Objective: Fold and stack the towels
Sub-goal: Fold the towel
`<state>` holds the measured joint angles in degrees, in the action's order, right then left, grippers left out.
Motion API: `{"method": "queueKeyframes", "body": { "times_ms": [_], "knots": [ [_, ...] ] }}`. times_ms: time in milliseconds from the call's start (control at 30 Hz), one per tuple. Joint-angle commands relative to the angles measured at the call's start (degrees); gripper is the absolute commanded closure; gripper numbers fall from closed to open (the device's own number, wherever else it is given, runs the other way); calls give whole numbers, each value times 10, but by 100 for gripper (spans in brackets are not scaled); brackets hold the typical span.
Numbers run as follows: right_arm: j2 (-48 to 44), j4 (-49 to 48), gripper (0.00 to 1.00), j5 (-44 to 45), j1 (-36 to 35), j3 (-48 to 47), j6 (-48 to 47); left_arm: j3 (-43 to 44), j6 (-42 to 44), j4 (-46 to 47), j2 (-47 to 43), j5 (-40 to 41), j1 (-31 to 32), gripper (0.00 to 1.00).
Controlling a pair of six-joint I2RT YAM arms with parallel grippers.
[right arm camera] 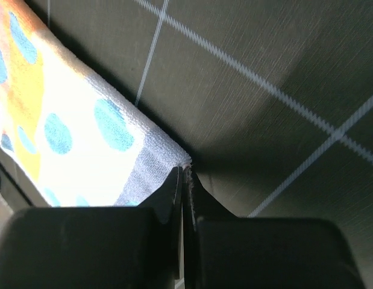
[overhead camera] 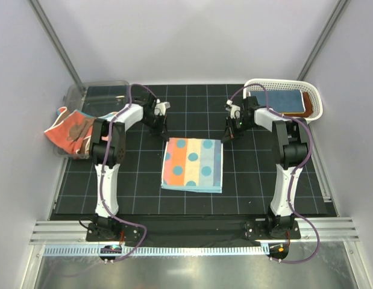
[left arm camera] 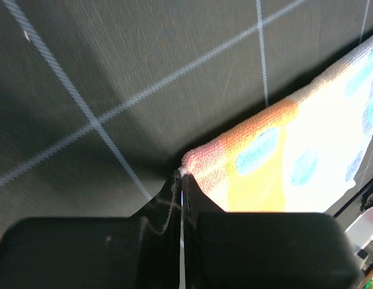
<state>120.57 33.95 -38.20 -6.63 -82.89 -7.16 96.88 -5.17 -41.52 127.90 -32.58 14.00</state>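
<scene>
The light-blue and orange polka-dotted towel (overhead camera: 193, 164) lies folded flat on the black gridded mat. My left gripper (overhead camera: 162, 131) is at its far left corner, jaws shut, with the pink corner of the towel (left arm camera: 276, 150) pinched at the tips (left arm camera: 182, 176). My right gripper (overhead camera: 228, 135) is at the far right corner, jaws shut on the grey-blue corner of the towel (right arm camera: 84, 132) at the tips (right arm camera: 184, 171). A coral-red towel with a brown bear (overhead camera: 68, 129) hangs over the clear bin. A blue towel (overhead camera: 281, 98) and a rust-brown towel (overhead camera: 308, 103) lie in the basket.
The clear plastic bin (overhead camera: 99, 91) stands at the far left of the mat. The white lattice basket (overhead camera: 253, 85) stands at the far right. The black mat (overhead camera: 138, 180) lies between grey walls, with a metal rail along the near edge.
</scene>
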Motion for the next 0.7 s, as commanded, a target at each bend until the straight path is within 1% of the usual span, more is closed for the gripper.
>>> {"method": "queueKeyframes", "body": {
  "times_ms": [0, 100, 233, 500, 600, 667],
  "knots": [
    [-38, -76, 99, 3, 2, 21, 28, 50, -7, -5, 10, -11, -1, 100],
    [-60, -99, 99, 14, 1, 39, 28, 70, -16, -7, 18, -9, -2, 100],
    [-77, -121, 99, 23, 1, 52, 32, 72, -31, 1, 12, 5, -5, 100],
    [-157, -187, 99, 73, -6, 117, 68, 48, -41, 20, -39, 19, -4, 100],
    [-191, -209, 99, 107, -18, 149, 72, 35, -49, 33, -59, 29, -5, 100],
    [-212, -223, 99, 147, -20, 168, 99, 16, -58, 52, -72, 29, -4, 100]
  ]
}}
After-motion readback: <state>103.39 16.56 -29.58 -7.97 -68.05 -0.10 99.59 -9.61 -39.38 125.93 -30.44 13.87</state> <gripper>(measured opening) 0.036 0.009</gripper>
